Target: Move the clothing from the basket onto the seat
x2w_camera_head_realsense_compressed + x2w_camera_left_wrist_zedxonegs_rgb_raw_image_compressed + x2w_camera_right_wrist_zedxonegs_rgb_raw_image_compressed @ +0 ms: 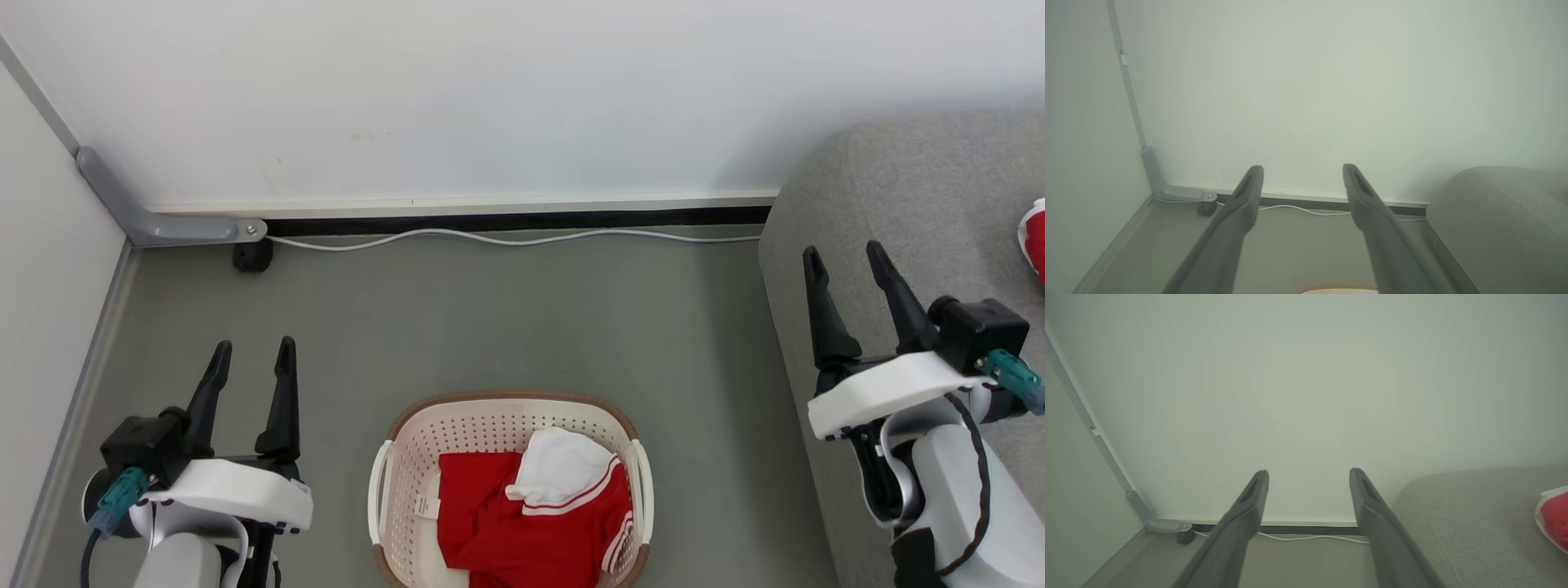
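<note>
Soft bright-red clothing (531, 523) with a white panel and red-and-white striped trim lies crumpled in the cream perforated plastic basket (473, 429) (brown woven-look rim, white side handles). A small white tag shows at the clothing's left edge. The basket stands on the grey-green floor (490, 318) at bottom centre of the head view, well apart from the white wall (490, 98). The large grey fabric seat (898, 196) with a rounded edge is to the basket's right, not touching it. A second red-and-white garment (1035, 237) lies on it, cut off by the frame's right edge. The left gripper (254, 347) hovers left of the basket, long dark fingers spread, nothing between them. The right gripper (842, 251) hangs over the seat's rounded edge, fingers likewise spread and empty. Both point toward the wall. A thin white cable (506, 237) runs along the dark skirting, and a grey bracket (163, 220) sits in the left corner.
</note>
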